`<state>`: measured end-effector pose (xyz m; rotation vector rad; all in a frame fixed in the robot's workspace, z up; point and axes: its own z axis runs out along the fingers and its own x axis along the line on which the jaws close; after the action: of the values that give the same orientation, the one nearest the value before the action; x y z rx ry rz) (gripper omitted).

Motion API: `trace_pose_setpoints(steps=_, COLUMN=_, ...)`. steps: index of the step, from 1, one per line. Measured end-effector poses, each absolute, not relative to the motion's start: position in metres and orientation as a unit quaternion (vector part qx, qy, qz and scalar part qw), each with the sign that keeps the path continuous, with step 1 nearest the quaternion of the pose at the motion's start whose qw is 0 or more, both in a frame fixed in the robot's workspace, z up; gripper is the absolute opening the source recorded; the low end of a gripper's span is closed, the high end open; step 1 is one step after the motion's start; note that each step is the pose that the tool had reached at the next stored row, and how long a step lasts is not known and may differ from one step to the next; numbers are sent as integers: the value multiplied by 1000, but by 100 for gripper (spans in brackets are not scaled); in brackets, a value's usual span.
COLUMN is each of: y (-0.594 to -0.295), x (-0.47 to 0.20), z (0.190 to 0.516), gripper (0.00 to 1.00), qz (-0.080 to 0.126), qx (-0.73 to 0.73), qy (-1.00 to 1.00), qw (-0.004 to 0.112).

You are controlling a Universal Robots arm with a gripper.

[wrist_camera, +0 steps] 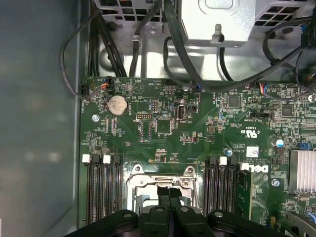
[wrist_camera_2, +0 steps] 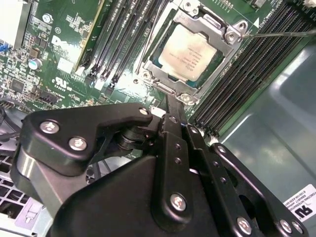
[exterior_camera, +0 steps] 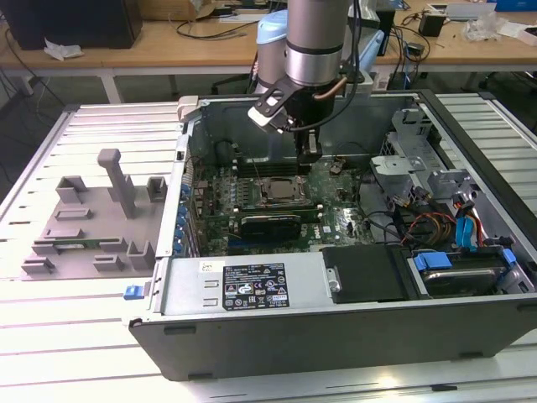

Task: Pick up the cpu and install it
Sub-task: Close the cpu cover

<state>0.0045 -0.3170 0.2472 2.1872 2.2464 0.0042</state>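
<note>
Fingers (wrist_camera_2: 174, 133) of the black metal tool (wrist_camera_2: 167, 101) are pressed together, gripping nothing, just beside the square metal socket frame (wrist_camera_2: 236, 30). The silver-topped square cpu (wrist_camera_2: 190, 52) sits inside it.

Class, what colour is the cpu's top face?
The cpu is shiny silver-grey on top; the second wrist view shows it best.

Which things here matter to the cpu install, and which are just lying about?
Job: cpu, lying in the motherboard socket; gripper, fingers shut, near the socket's edge.
Lying about: grey fixture tray at the exterior view's left; memory stick; coin battery; drive cables.
</note>
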Motion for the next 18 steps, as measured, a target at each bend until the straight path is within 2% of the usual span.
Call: trace_pose_setpoints(steps=18, y=-319, x=-6, z=241, gripper=11, qz=1, qx=698, qy=716, qw=3)
